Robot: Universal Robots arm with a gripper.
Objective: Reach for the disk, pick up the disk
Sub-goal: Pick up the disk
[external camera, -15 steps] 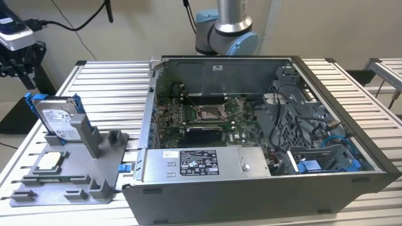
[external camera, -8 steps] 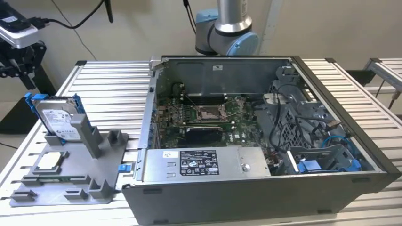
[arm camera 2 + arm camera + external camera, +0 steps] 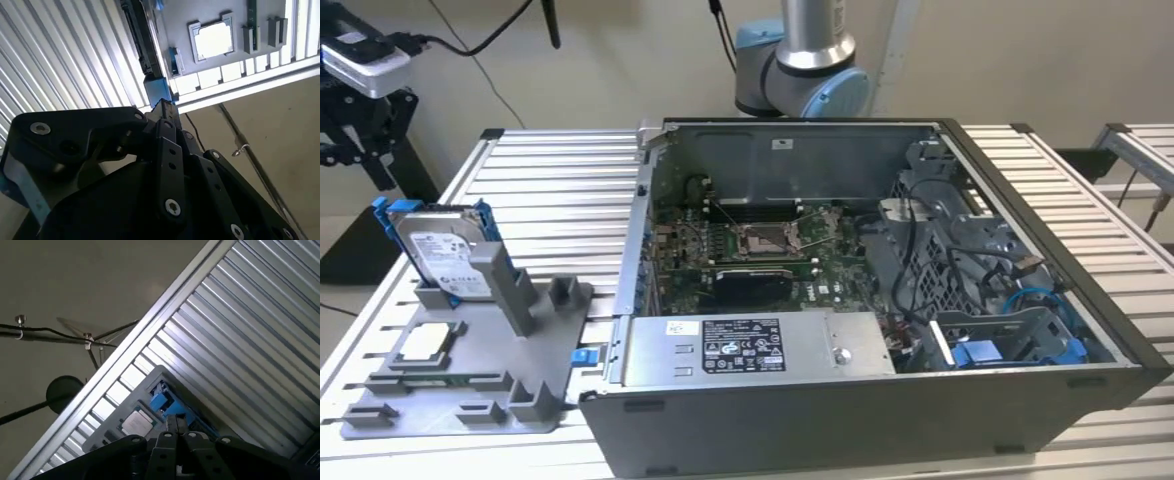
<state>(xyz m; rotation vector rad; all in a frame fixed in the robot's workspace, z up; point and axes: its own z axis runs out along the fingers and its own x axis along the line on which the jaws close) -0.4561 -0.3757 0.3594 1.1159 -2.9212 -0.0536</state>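
The disk stands upright in a grey holder on the bench, at the exterior view's left. In both wrist views the tool is closed and empty, aimed at the disk's blue rail but apart from it. The step looks like the reach. A grasp would call for parted jaws straddling the upright edge squarely.

Open computer case, grey fixture — chip on it, slatted table
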